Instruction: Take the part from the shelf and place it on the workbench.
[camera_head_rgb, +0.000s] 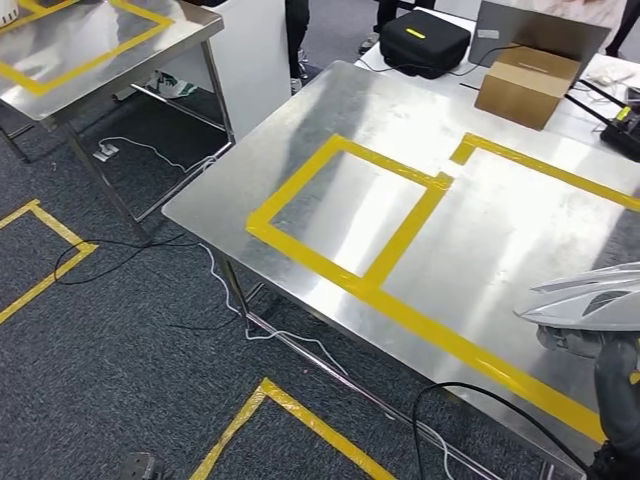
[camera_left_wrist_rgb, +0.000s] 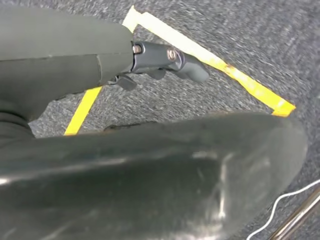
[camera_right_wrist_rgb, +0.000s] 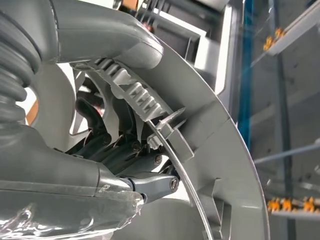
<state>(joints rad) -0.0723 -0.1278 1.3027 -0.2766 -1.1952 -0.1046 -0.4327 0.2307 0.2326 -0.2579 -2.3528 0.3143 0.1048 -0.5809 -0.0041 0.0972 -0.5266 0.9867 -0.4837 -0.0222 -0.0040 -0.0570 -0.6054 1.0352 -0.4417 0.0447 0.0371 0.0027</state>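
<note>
right hand (camera_right_wrist_rgb: 124, 165) grips white part (camera_head_rgb: 592, 297) at workbench (camera_head_rgb: 340, 215) edge; early release drops it. left hand (camera_left_wrist_rgb: 166, 62) hangs empty, fingers loosely apart.

We see a second steel table (camera_head_rgb: 90, 50) with yellow tape at the far left, standing apart from the nearer one. On the dark carpet (camera_head_rgb: 98, 380) lie yellow tape lines (camera_head_rgb: 45, 262), a black cable (camera_head_rgb: 113, 248) and a white cable (camera_head_rgb: 226, 290). Beyond the near table, a black case (camera_head_rgb: 424, 40) sits beside a cardboard box (camera_head_rgb: 527, 85), with a grey laptop (camera_head_rgb: 537, 28) just behind the box. We see a person's dark legs (camera_head_rgb: 296, 25) standing further back.
</note>
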